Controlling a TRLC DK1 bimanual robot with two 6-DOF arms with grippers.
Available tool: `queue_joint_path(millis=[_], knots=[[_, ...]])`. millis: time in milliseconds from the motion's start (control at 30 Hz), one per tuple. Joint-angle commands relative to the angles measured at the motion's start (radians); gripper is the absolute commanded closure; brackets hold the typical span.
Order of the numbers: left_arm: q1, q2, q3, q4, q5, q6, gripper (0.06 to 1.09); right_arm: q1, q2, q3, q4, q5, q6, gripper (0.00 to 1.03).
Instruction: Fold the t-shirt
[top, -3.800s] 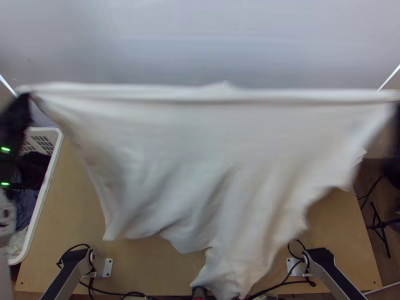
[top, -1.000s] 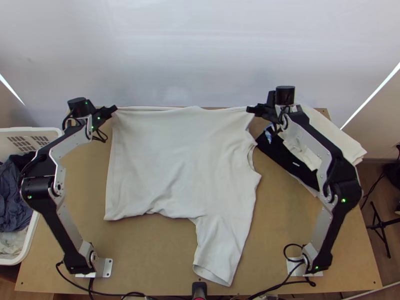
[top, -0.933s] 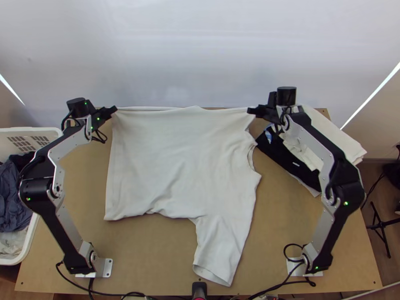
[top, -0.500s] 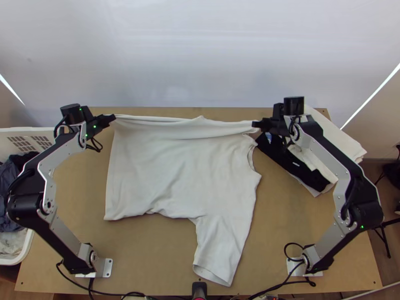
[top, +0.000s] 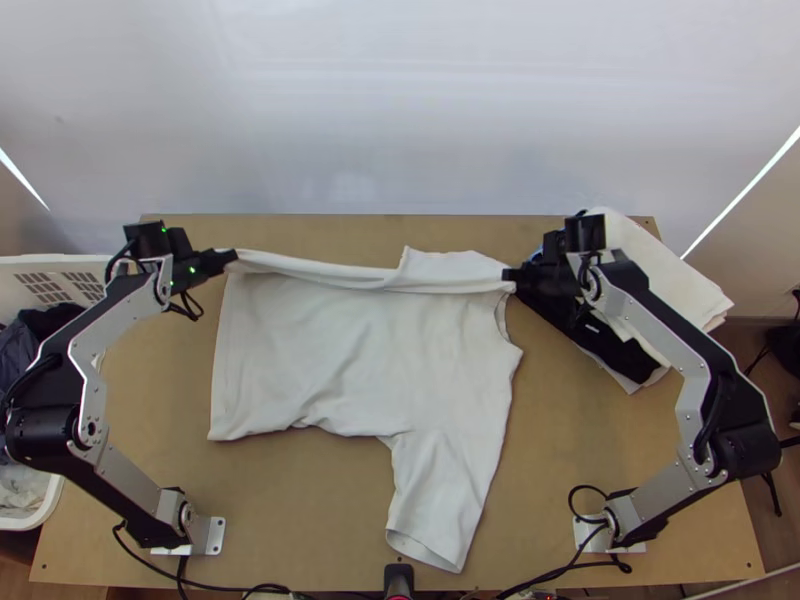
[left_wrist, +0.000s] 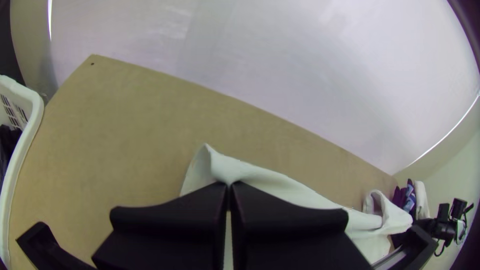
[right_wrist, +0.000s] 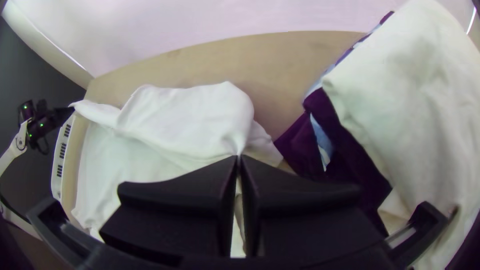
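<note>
A white t-shirt (top: 350, 350) lies spread on the table, one sleeve pointing toward the near edge. Its far edge is drawn up in a narrow band between the two grippers, with a flap standing out beyond the band on the right. My left gripper (top: 232, 257) pinches the band's left end; in the left wrist view the left gripper (left_wrist: 228, 186) has its fingers together on the cloth (left_wrist: 250, 172). At the band's right end is my right gripper (top: 508, 278). The right wrist view has the right gripper (right_wrist: 238, 157) closed on the white fabric (right_wrist: 200, 115).
A pile of white and dark garments (top: 665, 275) lies at the table's far right, beside and partly under the right arm. A white basket (top: 75, 262) holding clothes stands at the left. Bare wood (top: 280, 500) shows nearer the bases, with cables along the near edge.
Both grippers came down from high up with the shirt, which now lies on the table. More recently they moved toward the near edge, drawing the far edge inward, and a flap appeared at the right.
</note>
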Motion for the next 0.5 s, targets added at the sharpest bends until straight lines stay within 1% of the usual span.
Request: queue_joint_path(millis=[0, 167, 300, 400, 467], knots=[[-0.011, -0.006, -0.063, -0.051, 0.015, 0.051, 1.05, 0.014, 0.029, -0.039, 0.001, -0.003, 0.004, 1.0], [0.005, 0.0, -0.09, -0.071, 0.014, 0.102, 1.05, 0.009, 0.063, -0.054, 0.001, -0.003, 0.001, 1.0], [0.015, -0.017, -0.104, -0.083, 0.015, 0.106, 1.05, 0.009, 0.069, -0.06, 0.001, -0.003, -0.002, 1.0], [0.025, -0.021, -0.083, -0.082, 0.015, 0.089, 1.05, 0.008, 0.061, -0.042, 0.003, -0.003, -0.004, 1.0], [0.038, -0.015, -0.031, -0.082, 0.015, 0.049, 1.05, 0.008, 0.04, -0.02, 0.026, -0.003, -0.004, 1.0]])
